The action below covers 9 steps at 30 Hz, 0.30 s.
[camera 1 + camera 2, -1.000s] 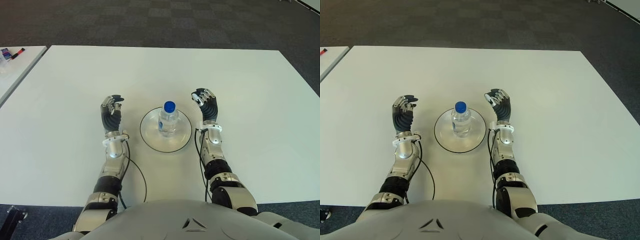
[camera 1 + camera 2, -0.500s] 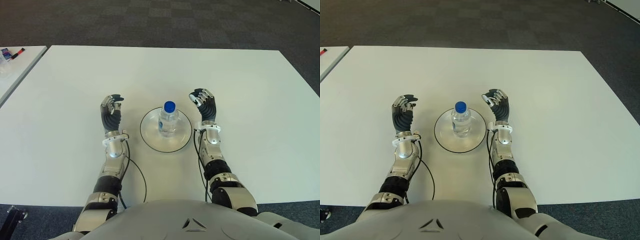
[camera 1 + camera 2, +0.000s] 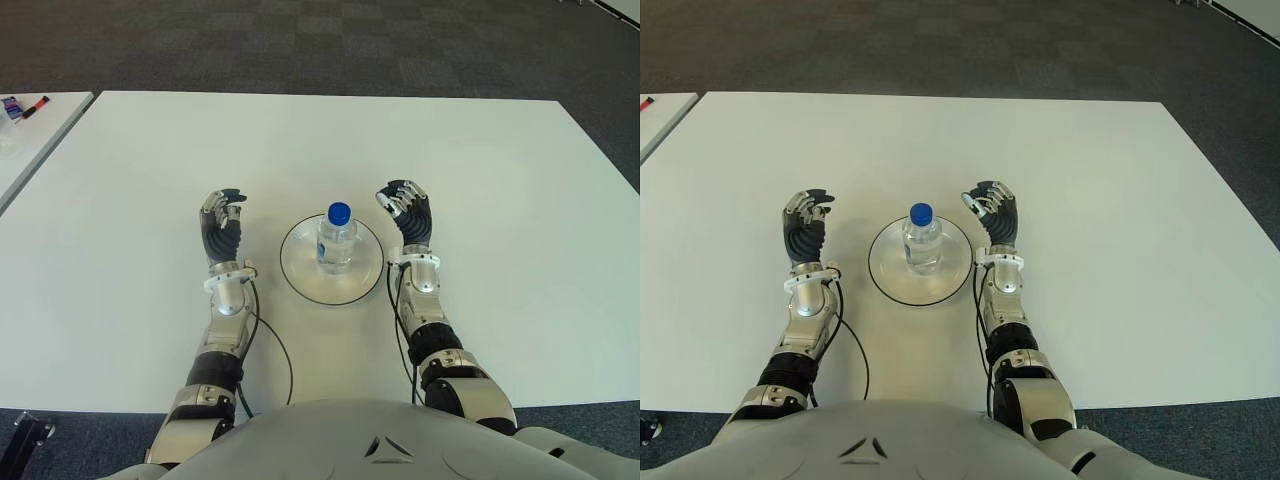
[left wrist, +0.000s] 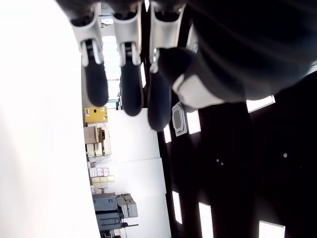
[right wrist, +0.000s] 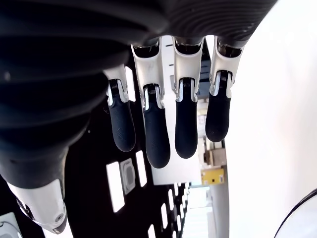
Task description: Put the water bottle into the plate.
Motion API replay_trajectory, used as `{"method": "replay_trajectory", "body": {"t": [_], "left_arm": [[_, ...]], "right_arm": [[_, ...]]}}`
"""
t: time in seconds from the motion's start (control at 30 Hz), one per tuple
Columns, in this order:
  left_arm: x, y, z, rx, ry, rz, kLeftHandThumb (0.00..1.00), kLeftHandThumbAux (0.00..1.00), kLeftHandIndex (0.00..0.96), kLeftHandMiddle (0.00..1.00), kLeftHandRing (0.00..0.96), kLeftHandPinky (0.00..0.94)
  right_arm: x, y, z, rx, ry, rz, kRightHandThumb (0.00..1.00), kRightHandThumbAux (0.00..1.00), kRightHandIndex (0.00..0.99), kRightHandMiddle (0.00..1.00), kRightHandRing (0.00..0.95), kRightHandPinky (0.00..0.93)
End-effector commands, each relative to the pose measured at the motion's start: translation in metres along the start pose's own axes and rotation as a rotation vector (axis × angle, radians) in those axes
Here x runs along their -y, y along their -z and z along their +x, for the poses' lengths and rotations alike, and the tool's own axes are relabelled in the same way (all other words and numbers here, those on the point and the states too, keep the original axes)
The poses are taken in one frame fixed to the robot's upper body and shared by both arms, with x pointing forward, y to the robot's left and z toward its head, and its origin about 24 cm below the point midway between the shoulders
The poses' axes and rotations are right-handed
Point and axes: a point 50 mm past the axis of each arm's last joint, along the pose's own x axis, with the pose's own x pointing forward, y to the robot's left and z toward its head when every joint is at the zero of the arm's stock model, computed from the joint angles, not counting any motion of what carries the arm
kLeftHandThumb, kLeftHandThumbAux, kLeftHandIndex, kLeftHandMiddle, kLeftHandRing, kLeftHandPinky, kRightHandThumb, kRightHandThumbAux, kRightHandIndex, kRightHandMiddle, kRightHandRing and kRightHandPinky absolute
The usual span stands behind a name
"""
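Observation:
A clear water bottle (image 3: 336,240) with a blue cap stands upright in the middle of a round white plate (image 3: 303,273) on the white table. My right hand (image 3: 405,209) is just right of the plate's rim, fingers relaxed, holding nothing; its wrist view shows the fingers (image 5: 148,129) extended over bare air. To the left of the plate is my left hand (image 3: 222,218), a hand's width from the rim, its fingers (image 4: 124,84) loosely bent and empty. Neither hand touches the bottle.
The white table (image 3: 480,180) spreads wide around the plate. A second white table (image 3: 30,140) stands at the far left with a red marker (image 3: 35,103) on it. Dark carpet lies beyond the far edge.
My right hand has drifted slightly left, closer to the plate's rim. The bottle, plate and left hand have not moved.

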Motion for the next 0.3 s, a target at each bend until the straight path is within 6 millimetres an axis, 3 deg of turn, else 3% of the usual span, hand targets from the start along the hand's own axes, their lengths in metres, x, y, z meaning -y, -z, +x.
{"method": "replay_trajectory", "body": {"t": [0.03,0.3], "left_arm": [[-0.0018,0.0042,-0.0029,-0.03,0.007,0.004,0.833,0.68,0.392,0.461,0.352,0.378],[-0.0025,0.0042,-0.0029,-0.028,0.006,0.0,0.833,0.679,0.392,0.463,0.368,0.399]], "right_arm": [[-0.006,0.0051,-0.0062,-0.01,0.004,-0.013,0.836,0.689,0.397,0.511,0.627,0.623],[-0.0061,0.0045,-0.0068,0.015,0.02,-0.081,0.834,0.69,0.393,0.513,0.629,0.615]]}}
